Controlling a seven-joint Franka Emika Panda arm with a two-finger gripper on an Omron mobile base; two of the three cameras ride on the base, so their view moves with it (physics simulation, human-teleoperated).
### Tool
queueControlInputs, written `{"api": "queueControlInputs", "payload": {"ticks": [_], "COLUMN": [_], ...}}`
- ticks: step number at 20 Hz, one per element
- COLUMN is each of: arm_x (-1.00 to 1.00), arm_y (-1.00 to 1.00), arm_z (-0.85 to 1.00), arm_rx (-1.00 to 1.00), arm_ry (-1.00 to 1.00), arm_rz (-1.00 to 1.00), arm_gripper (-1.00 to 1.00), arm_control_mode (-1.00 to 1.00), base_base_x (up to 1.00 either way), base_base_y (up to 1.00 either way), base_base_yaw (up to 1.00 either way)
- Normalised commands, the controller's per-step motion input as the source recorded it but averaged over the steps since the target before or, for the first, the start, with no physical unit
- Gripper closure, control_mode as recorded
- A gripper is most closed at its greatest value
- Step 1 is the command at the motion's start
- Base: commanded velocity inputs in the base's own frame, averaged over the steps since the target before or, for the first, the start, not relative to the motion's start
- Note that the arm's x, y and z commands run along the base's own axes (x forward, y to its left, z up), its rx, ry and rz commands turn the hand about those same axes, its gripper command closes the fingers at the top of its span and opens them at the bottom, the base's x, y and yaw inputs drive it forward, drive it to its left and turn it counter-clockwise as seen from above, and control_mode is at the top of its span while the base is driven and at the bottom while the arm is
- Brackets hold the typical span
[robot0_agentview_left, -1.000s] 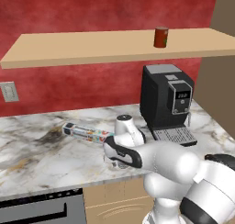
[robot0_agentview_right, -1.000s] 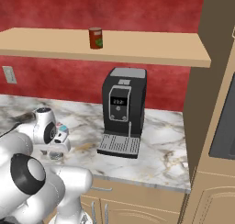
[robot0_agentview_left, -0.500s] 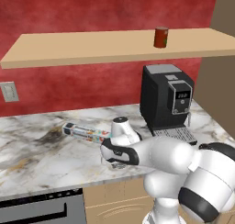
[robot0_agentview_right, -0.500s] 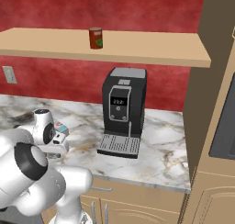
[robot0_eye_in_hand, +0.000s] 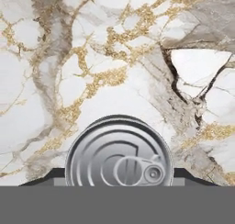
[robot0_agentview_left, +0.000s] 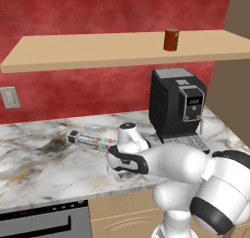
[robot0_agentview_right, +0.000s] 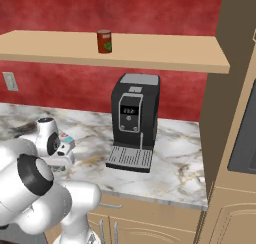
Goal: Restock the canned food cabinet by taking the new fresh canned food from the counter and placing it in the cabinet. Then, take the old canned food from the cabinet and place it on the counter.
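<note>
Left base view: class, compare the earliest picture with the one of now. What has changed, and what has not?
The arm's forearm has swung leftward over the counter, the hand lowering onto the flat tin. The red can stays on the shelf; the coffee machine and the wrapped roll are unmoved.

Grey tin (robot0_eye_in_hand: 119, 154) w/ pull-tab lid sits on marble counter (robot0_eye_in_hand: 92, 53), at near edge betw. dark fingertips (robot0_eye_in_hand: 46, 177), one each side.
</note>
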Motion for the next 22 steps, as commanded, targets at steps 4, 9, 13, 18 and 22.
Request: {"api": "queueControlInputs", "payload": {"ticks": [4,9,13,18,22], "arm_x": [-0.45,-0.61,-0.69,-0.61,-0.37], "arm_y": [-0.03,-0.11,-0.19,-0.33,-0.32], "arm_z": [0.83,1.0,1.0,1.0,1.0], "arm_rx": [0.01,0.02,0.02,0.06,0.08], "arm_ry": [-0.22,-0.4,-0.44,-0.41,-0.35], "arm_rz": [0.0,0.0,0.0,0.0,0.0], "arm_gripper": [1.0,1.0,1.0,1.0,1.0], "arm_control_mode": [-1.0,-1.0,-1.0,-1.0,-1.0], "base_base_x": [0.0,0.0,0.0,0.0,0.0], "base_base_y": [0.0,0.0,0.0,0.0,0.0], "base_base_yaw": [0.0,0.0,0.0,0.0,0.0]}}
